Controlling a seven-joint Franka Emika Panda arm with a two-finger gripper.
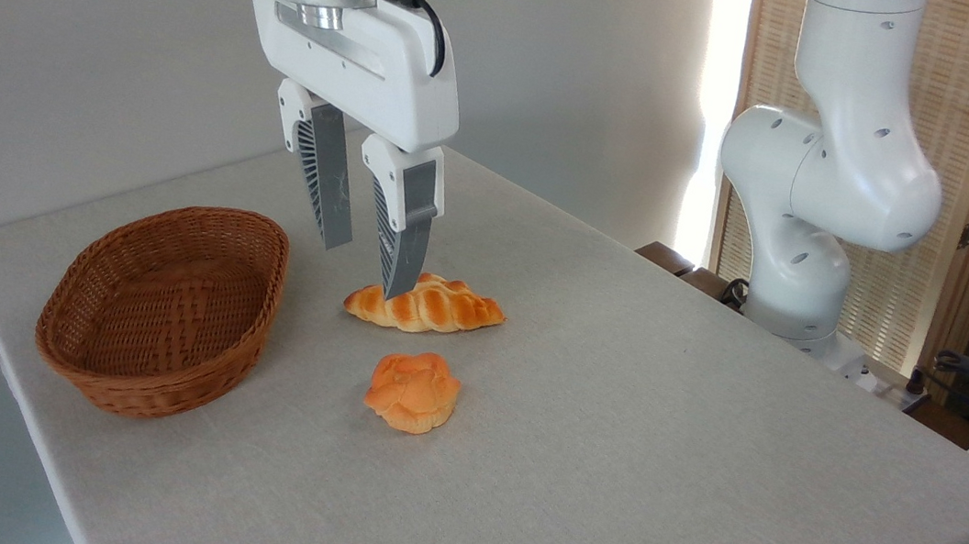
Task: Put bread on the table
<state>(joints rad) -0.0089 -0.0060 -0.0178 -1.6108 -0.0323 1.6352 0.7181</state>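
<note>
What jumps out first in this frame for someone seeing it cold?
The big white tool hanging from top centre, its grey fingers apart high above the table, and the braided loaf, which lies on the table. Next, the empty brown wicker basket at the left, and a small round orange bun lying in front of the loaf. The white arm base stands at the table's far right edge.

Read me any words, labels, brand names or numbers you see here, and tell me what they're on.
None: no readable text on the gripper, arm, basket, bread, bun or table.
</note>
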